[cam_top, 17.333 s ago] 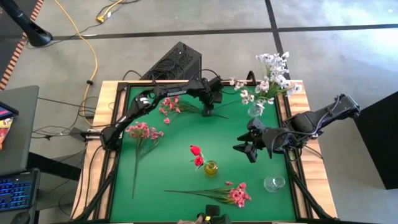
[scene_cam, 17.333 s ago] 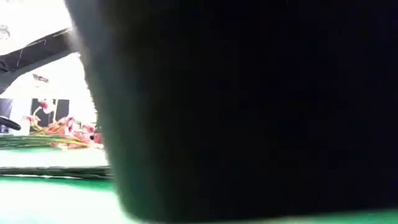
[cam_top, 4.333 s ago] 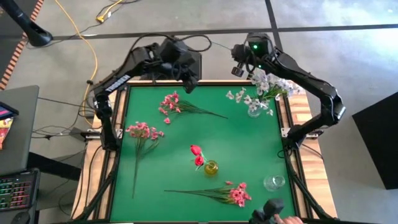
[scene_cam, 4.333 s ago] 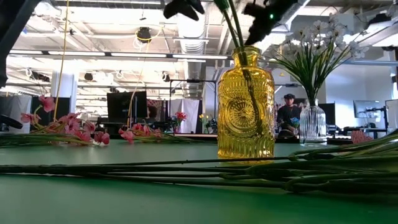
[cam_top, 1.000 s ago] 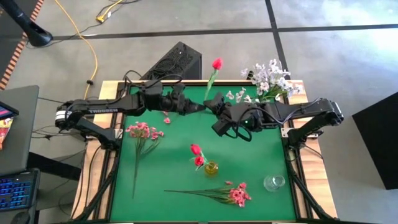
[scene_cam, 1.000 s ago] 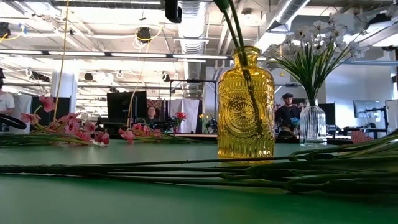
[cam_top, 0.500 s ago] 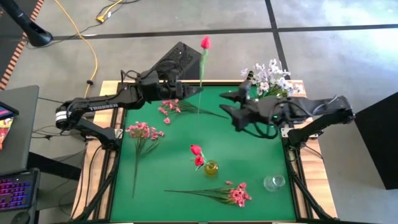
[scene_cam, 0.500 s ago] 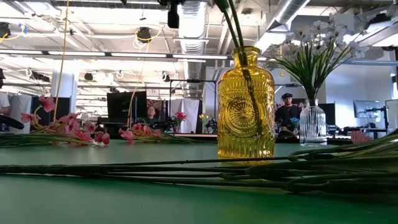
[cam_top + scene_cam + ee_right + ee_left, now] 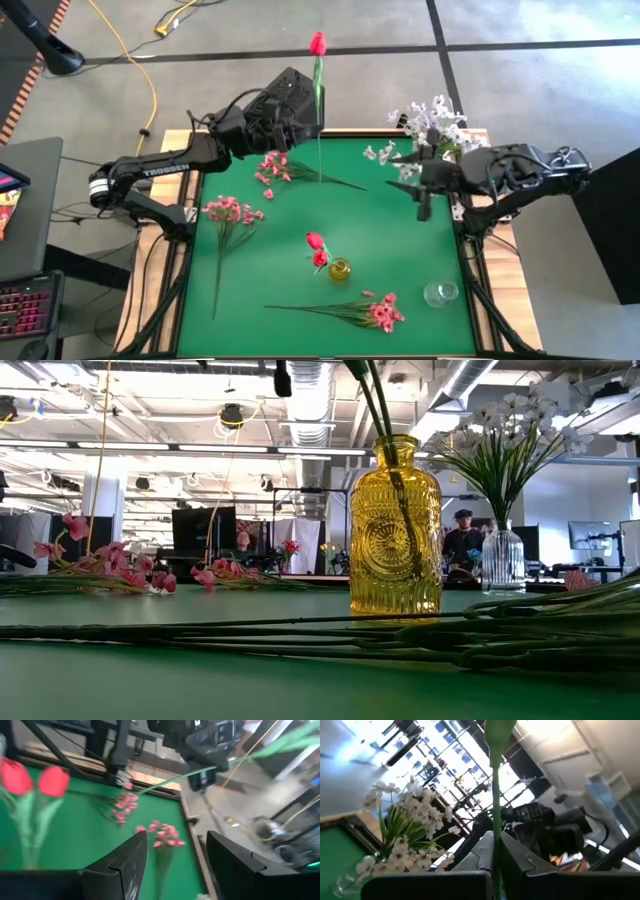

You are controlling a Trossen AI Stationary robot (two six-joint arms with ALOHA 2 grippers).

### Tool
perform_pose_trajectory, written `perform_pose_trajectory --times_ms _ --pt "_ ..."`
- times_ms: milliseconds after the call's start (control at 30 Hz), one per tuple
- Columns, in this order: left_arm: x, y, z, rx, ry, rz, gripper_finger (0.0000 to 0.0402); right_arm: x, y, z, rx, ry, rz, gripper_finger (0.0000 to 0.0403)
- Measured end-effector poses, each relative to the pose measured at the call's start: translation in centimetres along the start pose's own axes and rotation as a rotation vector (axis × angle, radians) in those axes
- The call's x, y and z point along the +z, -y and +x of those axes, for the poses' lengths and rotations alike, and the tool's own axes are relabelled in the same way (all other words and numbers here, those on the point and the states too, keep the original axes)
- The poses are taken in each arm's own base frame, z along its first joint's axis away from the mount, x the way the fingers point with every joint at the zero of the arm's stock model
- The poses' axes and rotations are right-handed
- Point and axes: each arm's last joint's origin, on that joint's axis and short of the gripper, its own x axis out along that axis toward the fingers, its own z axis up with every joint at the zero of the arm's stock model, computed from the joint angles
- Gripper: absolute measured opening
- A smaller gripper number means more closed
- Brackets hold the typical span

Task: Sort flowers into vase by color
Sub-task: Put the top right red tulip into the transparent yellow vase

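Note:
A red tulip-like flower on a long green stem is up in the air over the table's far edge, with my left gripper shut on the stem. My right gripper is open and empty near the right edge, beside the clear vase of white flowers. A yellow vase in the middle of the green mat has two red flowers in it. Three pink sprays lie flat on the mat. My left gripper pinches the tulip's green stem between its two fingers, well below the bud. The fingers come about level from the table's left and lie across the stem. The flower is lifted clear of the table, roughly upright with the bud on top.
An empty clear vase stands at the near right. A wooden frame borders the mat. A black box with cables sits behind the far edge. In the low view, long stems lie before the yellow vase.
My right gripper has let go of the tulip stem, opened, rolled and drawn back toward the table's right edge. My left gripper has kept its hold and carried the tulip toward the far edge, and the flower has swung from a slant to about upright.

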Motion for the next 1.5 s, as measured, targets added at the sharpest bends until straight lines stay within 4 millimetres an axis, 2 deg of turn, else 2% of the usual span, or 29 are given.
perform_pose_trajectory --times_ms 167,433,600,1033,1267,1500 --pt "0.0 0.8 0.0 -0.062 0.006 0.111 0.0 -0.1 -0.8 -0.8 0.082 0.007 0.087 0.023" --pt "-0.2 2.8 -0.8 -0.14 0.003 0.221 0.0 0.2 -2.2 -1.4 0.155 0.027 0.088 0.023" --pt "-0.5 4.3 -1.4 -0.192 0.004 0.305 0.0 0.5 -2.4 -1.6 0.166 0.049 0.098 0.023" --pt "-3.5 7.4 -1.6 -0.286 -0.025 0.454 0.0 0.9 -2.6 -1.7 0.176 0.092 0.127 0.023" --pt "-4.1 8.8 -1.8 -0.36 0.021 0.487 0.0 1.0 -3.1 -2.1 0.207 0.097 0.151 0.023" --pt "-5.6 10.8 -2.2 -0.451 0.042 0.576 0.0 1.1 -3.7 -2.7 0.249 0.108 0.148 0.023"
